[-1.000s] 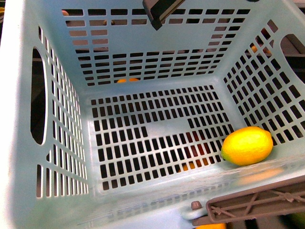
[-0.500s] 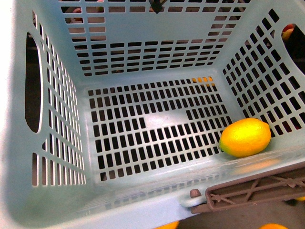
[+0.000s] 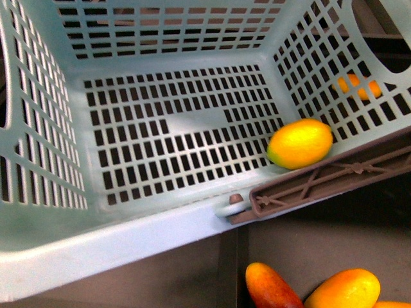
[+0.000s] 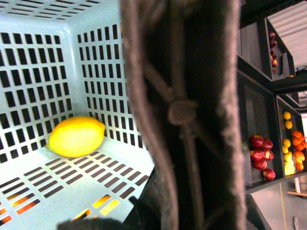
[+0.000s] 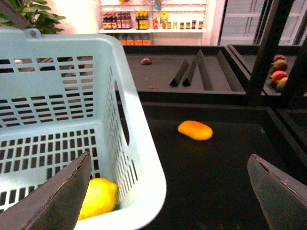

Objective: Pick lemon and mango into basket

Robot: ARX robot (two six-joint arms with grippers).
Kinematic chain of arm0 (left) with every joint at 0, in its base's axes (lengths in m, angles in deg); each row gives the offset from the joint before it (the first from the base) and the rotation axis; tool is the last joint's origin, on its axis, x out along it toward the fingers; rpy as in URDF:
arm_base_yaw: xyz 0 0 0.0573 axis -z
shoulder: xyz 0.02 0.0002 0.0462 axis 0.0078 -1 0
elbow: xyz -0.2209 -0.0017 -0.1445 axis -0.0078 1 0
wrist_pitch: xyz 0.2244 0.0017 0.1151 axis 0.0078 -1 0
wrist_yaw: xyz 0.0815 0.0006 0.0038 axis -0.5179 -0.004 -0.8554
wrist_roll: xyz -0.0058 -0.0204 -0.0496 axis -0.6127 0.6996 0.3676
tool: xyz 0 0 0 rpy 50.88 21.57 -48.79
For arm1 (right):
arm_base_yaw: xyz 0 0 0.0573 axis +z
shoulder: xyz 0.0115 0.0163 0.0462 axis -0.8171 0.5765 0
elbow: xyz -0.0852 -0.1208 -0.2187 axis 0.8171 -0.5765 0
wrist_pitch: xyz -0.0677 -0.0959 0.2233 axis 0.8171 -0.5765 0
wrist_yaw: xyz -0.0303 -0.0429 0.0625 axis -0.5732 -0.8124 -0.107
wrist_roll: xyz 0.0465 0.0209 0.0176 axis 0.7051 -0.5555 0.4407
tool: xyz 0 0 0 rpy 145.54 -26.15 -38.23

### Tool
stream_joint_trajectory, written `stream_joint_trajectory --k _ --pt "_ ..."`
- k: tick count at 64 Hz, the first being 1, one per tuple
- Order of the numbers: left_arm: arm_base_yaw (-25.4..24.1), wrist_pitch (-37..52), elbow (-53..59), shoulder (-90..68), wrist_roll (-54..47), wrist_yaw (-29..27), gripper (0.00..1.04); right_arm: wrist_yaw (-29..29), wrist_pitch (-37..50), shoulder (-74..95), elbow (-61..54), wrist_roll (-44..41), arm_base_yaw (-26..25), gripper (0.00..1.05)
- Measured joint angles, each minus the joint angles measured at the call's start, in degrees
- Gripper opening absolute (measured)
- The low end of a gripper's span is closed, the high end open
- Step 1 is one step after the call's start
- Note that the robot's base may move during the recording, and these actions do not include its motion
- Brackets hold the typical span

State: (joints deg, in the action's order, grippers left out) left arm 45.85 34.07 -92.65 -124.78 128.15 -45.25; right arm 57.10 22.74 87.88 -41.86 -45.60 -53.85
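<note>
Front view: the lemon [image 3: 300, 143] lies in a floor corner of the basket [image 3: 128, 237], beside its brown handle [image 3: 334, 176]. A mango [image 5: 195, 130] lies outside on the dark shelf [image 5: 216, 187]. Right jaws stand wide and empty; left jaws, cannot tell

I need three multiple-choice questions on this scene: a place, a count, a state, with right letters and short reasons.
1. Where does the lemon lie? A) on the dark shelf B) on the basket floor, beside the brown handle C) in a gripper
2. How many fruits lie inside the basket? A) one B) two C) three
3. How is the right gripper? A) shut on a mango B) shut on the lemon C) open, empty
Answers: 1B, it rests on the slotted floor; 2A, only the lemon is inside; 3C, it stands wide open, holding nothing.
</note>
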Motion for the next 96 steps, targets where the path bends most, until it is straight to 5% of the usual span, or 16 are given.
stream_joint_trajectory --k 3,7,22,38,96 --pt "0.0 0.0 0.0 0.0 -0.2 0.3 0.05 -3.3 -10.3 5.2 5.2 2.4 -1.5 0.96" --pt "0.3 0.0 0.0 0.0 0.1 1.0 0.04 -2.4 -13.5 11.7 8.7 3.1 -4.4 0.96" --pt "0.9 0.0 0.0 0.0 0.4 2.2 0.05 5.9 3.6 46.6 24.2 0.7 -19.8 0.96" --pt "0.9 0.0 0.0 0.0 0.5 1.4 0.04 5.5 4.2 83.5 42.4 -4.2 -31.9 0.96" --pt "0.9 0.0 0.0 0.0 0.6 2.1 0.05 1.8 -1.6 107.0 63.1 1.7 -36.3 0.96"
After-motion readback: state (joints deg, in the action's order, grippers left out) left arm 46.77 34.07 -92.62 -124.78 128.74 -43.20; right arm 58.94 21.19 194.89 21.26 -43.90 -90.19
